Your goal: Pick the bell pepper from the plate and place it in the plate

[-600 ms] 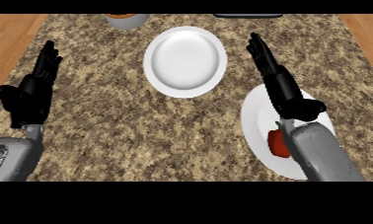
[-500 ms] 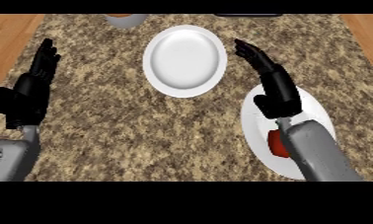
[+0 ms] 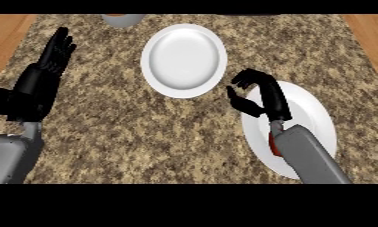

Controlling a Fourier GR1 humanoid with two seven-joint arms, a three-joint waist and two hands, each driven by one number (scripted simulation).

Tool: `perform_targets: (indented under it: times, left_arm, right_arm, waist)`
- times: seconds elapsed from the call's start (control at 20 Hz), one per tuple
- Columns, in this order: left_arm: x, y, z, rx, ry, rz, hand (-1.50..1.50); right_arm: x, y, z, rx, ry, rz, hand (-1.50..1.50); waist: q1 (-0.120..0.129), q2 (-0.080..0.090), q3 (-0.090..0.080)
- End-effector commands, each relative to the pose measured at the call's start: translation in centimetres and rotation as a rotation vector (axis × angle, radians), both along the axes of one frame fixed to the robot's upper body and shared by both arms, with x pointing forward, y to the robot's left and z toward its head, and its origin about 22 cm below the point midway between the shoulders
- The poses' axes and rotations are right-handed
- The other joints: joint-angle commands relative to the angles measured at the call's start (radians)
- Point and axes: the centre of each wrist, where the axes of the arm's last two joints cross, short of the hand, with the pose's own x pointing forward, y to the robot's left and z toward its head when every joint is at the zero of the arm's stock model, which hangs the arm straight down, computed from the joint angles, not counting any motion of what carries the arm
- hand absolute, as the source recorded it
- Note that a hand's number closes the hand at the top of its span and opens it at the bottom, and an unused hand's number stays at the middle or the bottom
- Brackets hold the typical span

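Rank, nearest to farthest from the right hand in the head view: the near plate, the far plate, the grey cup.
1. Near plate, partly beneath the right hand.
2. Far plate, up and left of the hand.
3. Grey cup, at the top edge, left.
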Motion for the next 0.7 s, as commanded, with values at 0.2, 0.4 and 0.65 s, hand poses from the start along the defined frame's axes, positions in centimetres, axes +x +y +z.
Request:
perform_targets:
  times: [0.2, 0.4, 0.65]
  left_arm:
    - [-1.0, -0.7, 1.9, -0.022, -0.006, -0.039, 0.0]
    - [-0.1, 0.6, 1.8, -0.023, 0.012, -0.046, 0.0]
    - [0.4, -0.3, 0.5, -0.02, 0.022, -0.016, 0.0]
  right_arm:
    - [-6.8, 5.0, -4.4, 0.245, -0.179, -0.306, -1.5]
    - [-7.4, 2.6, -2.1, 0.188, -0.272, -0.294, -1.5]
    - [-5.8, 1.0, 3.0, -0.009, -0.192, -0.312, -1.5]
  waist:
    - [-0.002, -0.003, 0.01]
    - [-0.007, 0.001, 0.008]
    - [-0.02, -0.001, 0.005]
